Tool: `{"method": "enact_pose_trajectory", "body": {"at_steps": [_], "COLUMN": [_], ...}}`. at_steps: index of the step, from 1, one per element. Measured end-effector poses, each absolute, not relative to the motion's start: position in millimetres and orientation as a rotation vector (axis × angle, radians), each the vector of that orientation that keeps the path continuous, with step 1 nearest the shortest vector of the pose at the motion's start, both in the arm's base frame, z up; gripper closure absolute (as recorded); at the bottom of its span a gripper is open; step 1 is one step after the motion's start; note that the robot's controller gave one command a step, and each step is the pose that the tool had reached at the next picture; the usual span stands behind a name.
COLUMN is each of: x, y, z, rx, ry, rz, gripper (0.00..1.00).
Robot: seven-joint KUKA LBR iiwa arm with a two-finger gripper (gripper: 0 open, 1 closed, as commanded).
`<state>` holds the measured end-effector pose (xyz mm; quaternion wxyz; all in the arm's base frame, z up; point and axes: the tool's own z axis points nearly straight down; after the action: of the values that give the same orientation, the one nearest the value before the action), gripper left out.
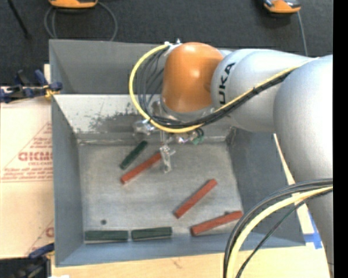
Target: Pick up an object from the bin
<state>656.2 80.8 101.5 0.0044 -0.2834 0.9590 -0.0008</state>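
Hovering my gripper (165, 160) over one end of the flat red-brown stick (140, 169); nothing lifted yet, can't tell its opening.

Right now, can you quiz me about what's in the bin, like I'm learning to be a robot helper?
1. True or false: the bin holds only red sticks.
2. How many green sticks lie end to end along the bin's lower wall? A one, B two, C four.
3. Fill in: the claw hangs at one end of a ___ stick.
Key: 1 false; 2 B; 3 red.
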Motion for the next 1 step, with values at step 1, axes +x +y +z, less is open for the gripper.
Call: {"method": "enact_pose_trajectory", "body": {"at_steps": [1], "x": [655.0], "y": [91.1], "z": [69.6], "rx": [-0.883], "ry": [3.012], "rz": [0.005], "gripper": [0.0]}}
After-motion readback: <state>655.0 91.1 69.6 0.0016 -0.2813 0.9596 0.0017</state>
